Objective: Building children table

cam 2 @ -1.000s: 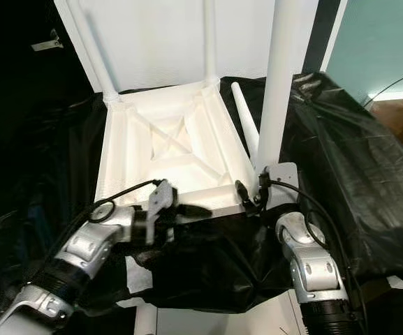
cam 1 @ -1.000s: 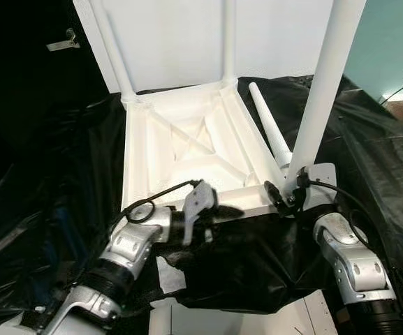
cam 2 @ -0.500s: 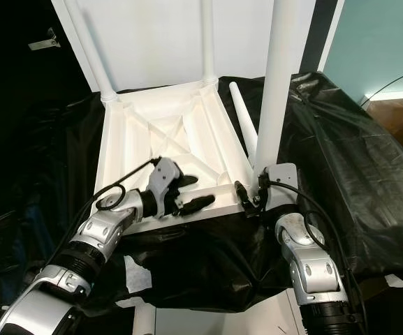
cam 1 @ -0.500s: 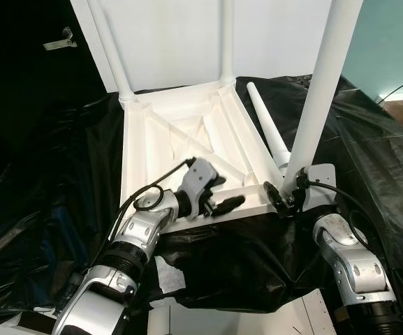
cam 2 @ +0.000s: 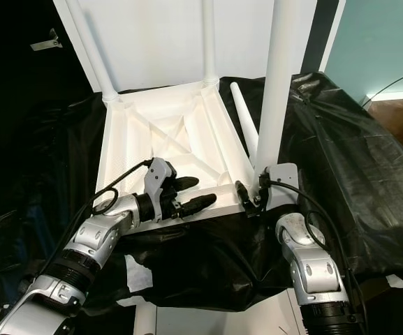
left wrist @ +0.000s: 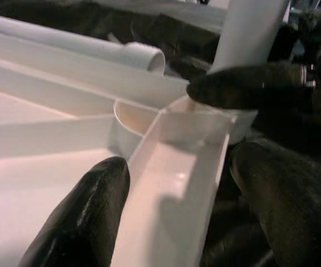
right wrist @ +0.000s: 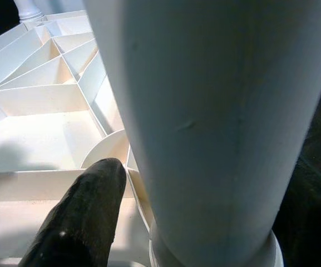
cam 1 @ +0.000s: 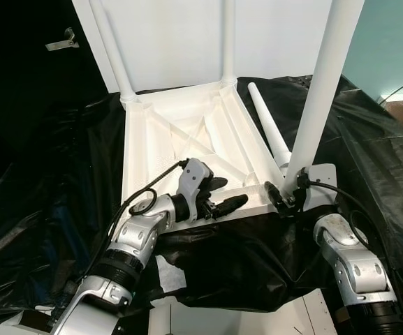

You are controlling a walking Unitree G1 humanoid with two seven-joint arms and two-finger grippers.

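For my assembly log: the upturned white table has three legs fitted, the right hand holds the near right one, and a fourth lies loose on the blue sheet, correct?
Only the colour is wrong: the sheet is black, as the left eye view shows. Three legs stand in the table, the right hand holds the near right leg, and the fourth leg lies loose.

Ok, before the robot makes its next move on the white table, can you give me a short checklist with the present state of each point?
1. Right gripper shut on near-right leg at its base: ok.
2. Leg upright in its corner: ok.
3. Leg fully seated: cannot tell.
4. Left gripper open, fingers either side of the near rim of the upturned table top: ok.
5. Two far legs fitted: ok.
6. Fourth leg fitted: not ok, it lies loose on the black sheet.
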